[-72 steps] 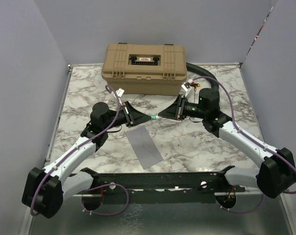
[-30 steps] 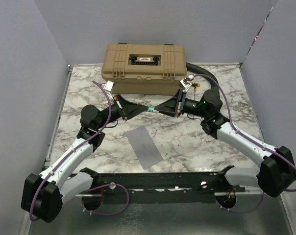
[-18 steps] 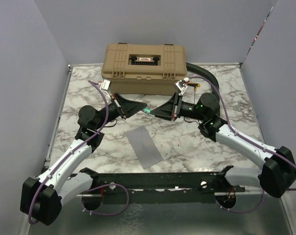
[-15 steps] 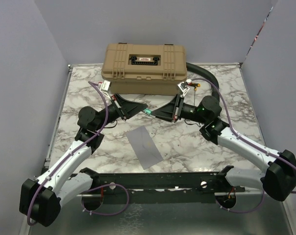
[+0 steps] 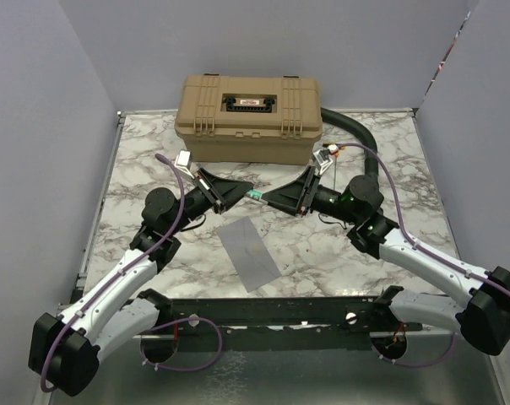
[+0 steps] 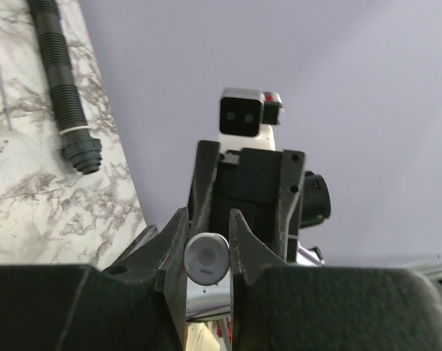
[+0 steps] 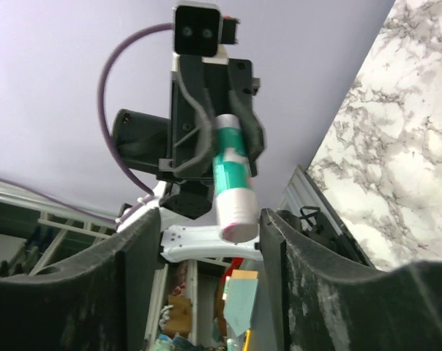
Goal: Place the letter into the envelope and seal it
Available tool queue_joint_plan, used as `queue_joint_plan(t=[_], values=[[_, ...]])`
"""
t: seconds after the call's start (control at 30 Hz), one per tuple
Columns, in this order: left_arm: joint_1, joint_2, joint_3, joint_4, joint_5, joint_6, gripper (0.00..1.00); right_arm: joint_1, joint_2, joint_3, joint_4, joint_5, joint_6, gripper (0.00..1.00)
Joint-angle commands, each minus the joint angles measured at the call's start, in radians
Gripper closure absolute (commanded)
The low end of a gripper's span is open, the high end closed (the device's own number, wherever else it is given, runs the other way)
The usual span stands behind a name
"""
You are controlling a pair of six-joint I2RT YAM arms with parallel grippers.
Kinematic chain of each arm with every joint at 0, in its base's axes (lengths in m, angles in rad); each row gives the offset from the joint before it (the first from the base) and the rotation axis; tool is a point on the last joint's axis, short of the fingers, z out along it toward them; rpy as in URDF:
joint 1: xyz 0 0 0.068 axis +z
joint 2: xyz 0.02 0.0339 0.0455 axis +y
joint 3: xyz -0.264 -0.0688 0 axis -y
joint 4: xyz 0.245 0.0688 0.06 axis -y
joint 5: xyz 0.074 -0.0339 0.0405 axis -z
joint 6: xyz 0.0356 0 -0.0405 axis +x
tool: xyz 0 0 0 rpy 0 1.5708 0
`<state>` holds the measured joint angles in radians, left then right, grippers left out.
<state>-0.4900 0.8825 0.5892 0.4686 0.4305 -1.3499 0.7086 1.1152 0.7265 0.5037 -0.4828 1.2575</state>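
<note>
Desk (image 5: 407,160), marble-patterned: one. Case (image 5: 248,118), tan, hard-shelled, lid down: one, standing at the far middle of the desk and taken here as the reference point. Envelope (image 5: 249,253), grey-lavender: one, lying flat on the desk on the near side of the case and well apart from it, set askew to the case's front wall, with neither hand touching it. Glue stick (image 7: 230,172), green body with a pale end: one, held in the air between the case front and the envelope, lying roughly parallel to the case's front wall. Left hand (image 5: 245,187): one, just before the case's front wall toward its left half, clamped on the green body of the glue stick. Right hand (image 5: 270,197): one, facing the left hand from before the case's right half; its two fingers (image 7: 137,270) stand spread, one on either side of the stick's pale end, with a gap showing on one side only. Hose (image 5: 356,139), black and corrugated: one, curving over the desk beside the case's right end.
</note>
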Motion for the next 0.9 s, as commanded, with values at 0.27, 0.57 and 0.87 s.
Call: queue_joint_plan(t=[0.27,0.57,0.87], values=[[-0.004,0.009,-0.031,-0.029,-0.127,-0.156,1.00,0.009,-0.002,-0.021,0.002,0.030,-0.026,0.28],[-0.004,0.012,-0.027,-0.026,-0.096,-0.187,1.00,0.008,0.033,-0.024,0.006,0.102,-0.025,0.38],[-0.005,0.018,-0.034,-0.025,-0.085,-0.186,1.00,0.008,0.080,-0.009,0.053,0.089,-0.012,0.61]])
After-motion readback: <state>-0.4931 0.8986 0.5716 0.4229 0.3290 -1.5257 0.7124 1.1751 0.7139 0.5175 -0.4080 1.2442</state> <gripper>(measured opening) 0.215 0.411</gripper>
